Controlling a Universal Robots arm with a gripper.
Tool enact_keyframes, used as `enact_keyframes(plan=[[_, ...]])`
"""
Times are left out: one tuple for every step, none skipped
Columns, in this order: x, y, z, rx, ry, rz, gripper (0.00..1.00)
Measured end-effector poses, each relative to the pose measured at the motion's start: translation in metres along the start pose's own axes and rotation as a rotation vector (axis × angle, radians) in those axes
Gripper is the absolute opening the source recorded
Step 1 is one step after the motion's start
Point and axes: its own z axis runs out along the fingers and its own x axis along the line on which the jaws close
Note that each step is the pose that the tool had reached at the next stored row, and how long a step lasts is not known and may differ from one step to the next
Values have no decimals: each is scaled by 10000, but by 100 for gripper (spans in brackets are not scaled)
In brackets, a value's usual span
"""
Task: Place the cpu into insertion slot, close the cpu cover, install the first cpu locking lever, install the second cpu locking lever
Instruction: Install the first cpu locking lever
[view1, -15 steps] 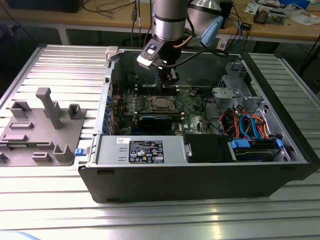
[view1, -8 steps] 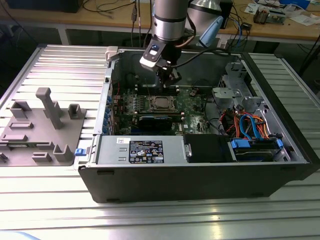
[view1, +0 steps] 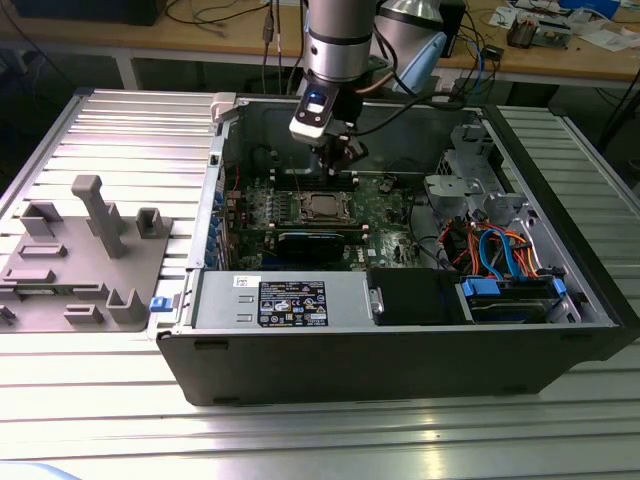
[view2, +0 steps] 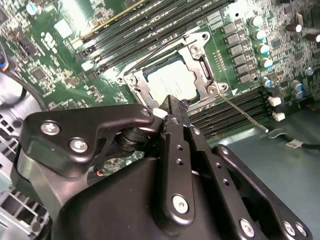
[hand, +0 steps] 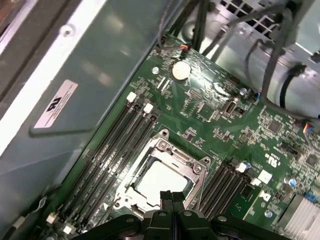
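Observation:
The cpu lies flat in its socket on the green motherboard inside the open computer case. Its pale metal top shows in both wrist views. The silvery cpu cover lies down around it as a frame. A thin wire locking lever sticks out from one socket corner over the memory slots. My gripper hangs just above the socket's edge, its black fingers pressed together with nothing between them.
Black memory slots flank the socket on both sides. A coin battery sits farther along the board. The power supply and a drive cage with blue and orange cables fill the case front. A grey fixture tray lies at the exterior view's left.

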Motion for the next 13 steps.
enact_keyframes(plan=[[0,0,0,-7,1,-157,11],[0,0,0,-17,3,-387,11],[0,0,0,-24,5,-536,11],[0,0,0,-31,5,-693,11],[0,0,0,-37,7,-840,11],[0,0,0,-43,8,-978,11],[0,0,0,-51,9,-1146,11],[0,0,0,-56,11,-1294,11],[0,0,0,-64,12,-1447,11],[0,0,0,-78,15,-1759,11],[0,0,0,-85,16,-1924,11],[0,0,0,-92,17,-2089,11],[0,0,0,-106,20,-2392,11]])
